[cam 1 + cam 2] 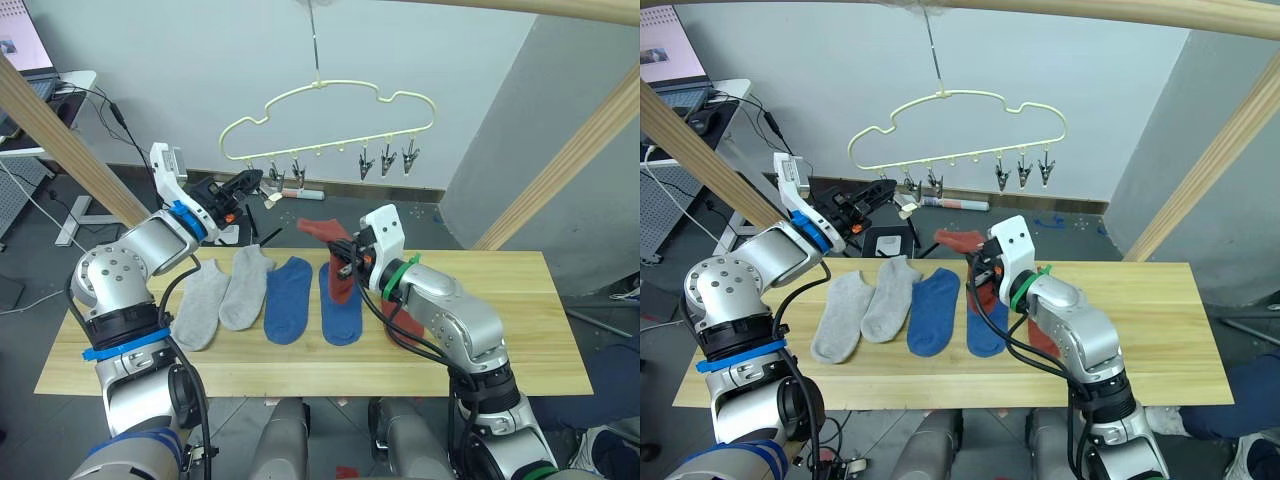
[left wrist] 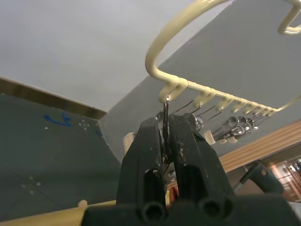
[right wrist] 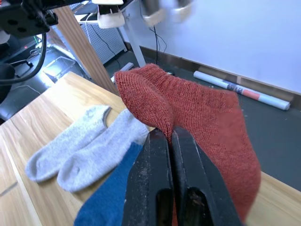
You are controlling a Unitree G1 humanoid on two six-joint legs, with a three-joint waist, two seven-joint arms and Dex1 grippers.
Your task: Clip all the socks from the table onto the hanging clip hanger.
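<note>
We're lifting a rust red sock (image 1: 338,262) off the bench (image 1: 520,330), right gripper (image 3: 170,136) jaws clenched on its cuff, while our left gripper (image 2: 165,136) jaws are pinching the end clip (image 2: 166,113) on the clip hanger (image 1: 330,110), readying it.

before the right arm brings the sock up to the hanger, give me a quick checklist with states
1. Rust red ankle sock pinched in right gripper: ok.
2. Left gripper shut on the end metal clip of the pale yellow wire hanger: ok.
3. That clip's jaws open enough for the sock: cannot tell.
4. Sock lifted off the light wooden table: ok.
5. Sock at the clip: not ok, apart from it.
6. Two grey socks and two blue socks lying flat, waiting: ok.
</note>
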